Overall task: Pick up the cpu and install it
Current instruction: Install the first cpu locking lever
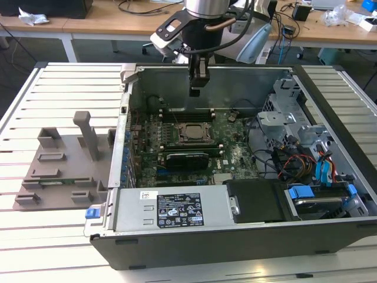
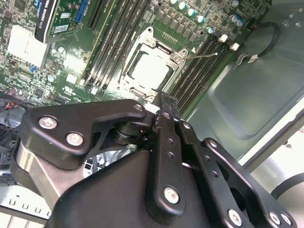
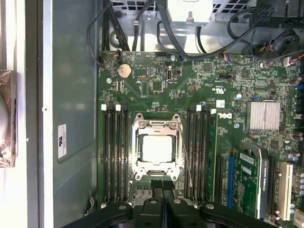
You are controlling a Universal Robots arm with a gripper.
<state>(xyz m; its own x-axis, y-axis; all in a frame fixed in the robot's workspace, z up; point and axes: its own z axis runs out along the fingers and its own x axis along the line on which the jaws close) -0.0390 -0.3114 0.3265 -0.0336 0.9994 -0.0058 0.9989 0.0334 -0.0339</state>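
Socket point(image 3: 137, 126) cradles the cpu point(image 3: 157, 148) flat, almost straight beneath my gripper point(image 3: 164, 186), which is pressed together and holding nothing.

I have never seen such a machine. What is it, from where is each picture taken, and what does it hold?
A robot arm hangs its tool over an open computer case on a slatted table. The exterior view looks from off the arm; both wrist views ride on the arm and look down at the green board inside. The cpu lies in its socket on that board. The tool is shut and holds nothing. A grey tray lies beside the case, at the exterior view's left.
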